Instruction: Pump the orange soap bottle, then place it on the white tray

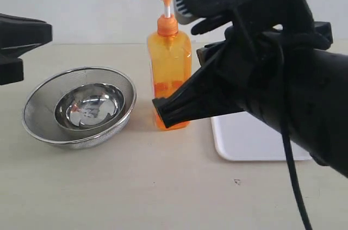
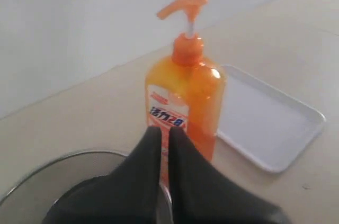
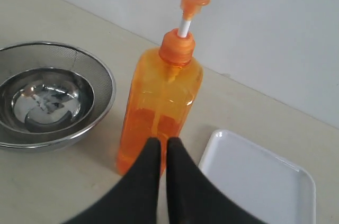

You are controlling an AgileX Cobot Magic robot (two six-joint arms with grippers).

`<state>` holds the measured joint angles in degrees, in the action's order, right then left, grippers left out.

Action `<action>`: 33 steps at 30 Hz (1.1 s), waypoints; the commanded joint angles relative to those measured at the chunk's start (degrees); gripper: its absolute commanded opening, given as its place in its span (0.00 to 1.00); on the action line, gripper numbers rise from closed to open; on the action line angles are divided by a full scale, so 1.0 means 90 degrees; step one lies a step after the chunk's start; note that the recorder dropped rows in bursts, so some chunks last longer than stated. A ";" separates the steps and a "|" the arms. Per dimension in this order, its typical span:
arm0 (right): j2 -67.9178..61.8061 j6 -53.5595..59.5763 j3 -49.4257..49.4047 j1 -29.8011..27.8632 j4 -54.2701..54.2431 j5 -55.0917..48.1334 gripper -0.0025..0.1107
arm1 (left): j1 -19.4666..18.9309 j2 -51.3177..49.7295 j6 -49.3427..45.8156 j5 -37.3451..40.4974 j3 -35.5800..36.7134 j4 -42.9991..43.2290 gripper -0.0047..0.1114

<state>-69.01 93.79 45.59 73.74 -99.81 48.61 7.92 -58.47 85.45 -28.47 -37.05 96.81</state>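
The orange soap bottle point(image 1: 169, 72) stands upright on the table between a steel bowl and the white tray point(image 1: 244, 138), its pump head raised. My right gripper point(image 1: 163, 111) is shut and empty, with its tips high above the table, well short of the bottle. The right wrist view shows the right gripper point(image 3: 163, 143) short of the bottle point(image 3: 159, 91), with the tray point(image 3: 259, 181) beside it. At the far left my left gripper point(image 1: 38, 34) hangs above the bowl. In the left wrist view this gripper point(image 2: 165, 131) is shut, well short of the bottle point(image 2: 190, 91) and the tray point(image 2: 270, 118).
A round steel mesh strainer bowl point(image 1: 79, 106) sits left of the bottle, with a smaller shiny bowl inside it. It shows as well in the right wrist view, as a bowl point(image 3: 47, 97). The right arm's black body and cable fill the right of the exterior view.
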 commanded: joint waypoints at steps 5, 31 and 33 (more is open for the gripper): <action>0.0031 0.0630 -0.0130 -0.0016 -0.0015 -0.0071 0.02 | 0.0012 -0.1827 -0.1485 -0.0409 -0.0815 -0.0448 0.08; -0.2841 0.1554 0.0897 -0.6421 -0.0015 -0.9461 0.02 | -0.0301 -0.4904 -0.0941 -0.1861 -0.2957 0.0220 0.08; -0.3045 0.1510 0.1046 -0.6421 -0.0015 -0.9544 0.02 | -0.0301 -0.4921 -0.1092 -0.1729 -0.3028 0.0161 0.08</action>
<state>-94.60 107.32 53.32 16.35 -100.38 -35.00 5.29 -102.62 76.80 -45.96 -63.35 98.75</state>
